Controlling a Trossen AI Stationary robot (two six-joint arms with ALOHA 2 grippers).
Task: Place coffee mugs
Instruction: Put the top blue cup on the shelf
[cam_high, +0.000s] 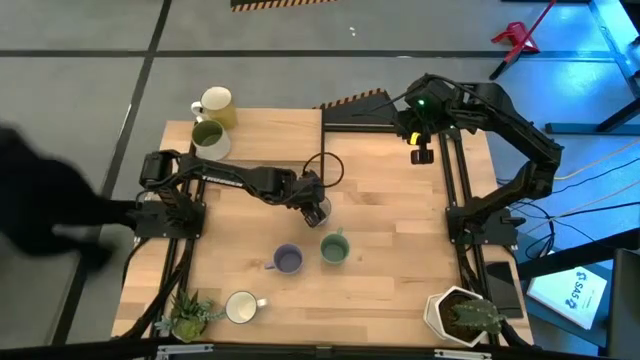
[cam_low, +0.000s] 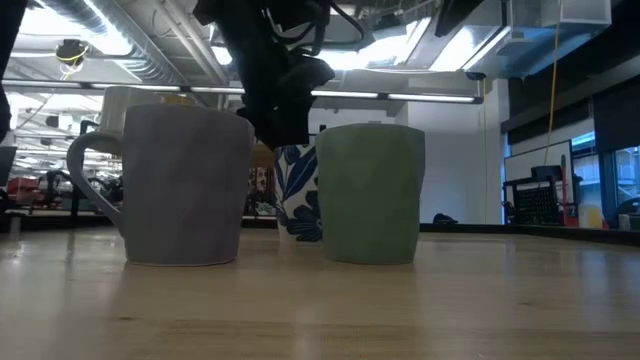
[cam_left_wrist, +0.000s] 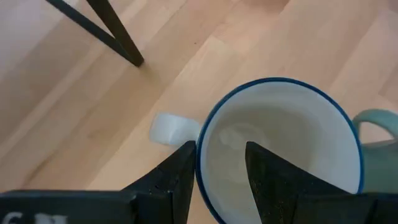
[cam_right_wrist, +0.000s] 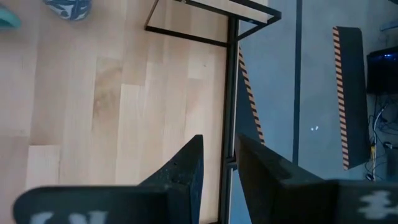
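A pale wooden table (cam_high: 380, 200) stands on a grey floor, with a lit workshop hall showing beyond it in the low view.

Six mugs can be counted from above. At the far left corner sit two touching each other: a pale yellow mug (cam_high: 216, 103) and, just in front of it, a white mug with an olive green inside (cam_high: 208, 137), both upright. At the near left, beside a small leafy plant (cam_high: 187, 316), stands a white mug (cam_high: 240, 307) with its handle pointing right.

Near the table's middle the left gripper (cam_high: 316, 207) straddles the rim of a blue-patterned white mug (cam_left_wrist: 280, 149): one finger is inside the mug, the other outside, not yet closed on the wall. The mug is upright, mouth up, and its blue rim shows clearly in the left wrist view. In the low view it stands behind and between the two front mugs.

Just in front of it sit a purple mug (cam_high: 288, 260), handle toward the left, and to its right a sage green mug (cam_high: 334, 248), handle toward the far side. Both are upright and a little apart.

At the near right corner is one white plant pot (cam_high: 445, 318) holding a green plant.

The right gripper (cam_high: 421, 152) hangs over the far right edge of the table, fingers nearly together with a narrow gap and nothing between them.
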